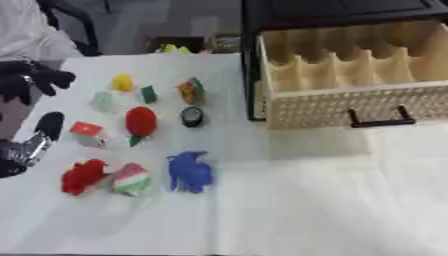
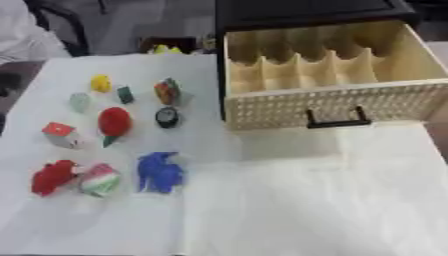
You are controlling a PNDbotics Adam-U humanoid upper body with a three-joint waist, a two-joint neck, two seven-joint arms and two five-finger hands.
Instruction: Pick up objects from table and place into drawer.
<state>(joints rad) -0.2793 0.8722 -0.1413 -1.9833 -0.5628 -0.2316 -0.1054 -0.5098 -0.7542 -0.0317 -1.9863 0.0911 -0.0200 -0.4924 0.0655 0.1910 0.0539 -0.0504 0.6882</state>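
Left hand (image 1: 31, 145) at the tabletop's (image 1: 306, 200) left edge, its fingers spread apart | right hand out of my view | toys cluster left: blue figure (image 1: 189, 171), red round toy (image 1: 140, 120), red-roofed block (image 1: 88, 133) | drawer (image 2: 324, 75) pulled open at far right | near-right tabletop bare white cloth.

No text, label, brand or number can be read anywhere: neither on the toys nor on the open drawer (image 2: 324, 102) (its front shows only small perforations).
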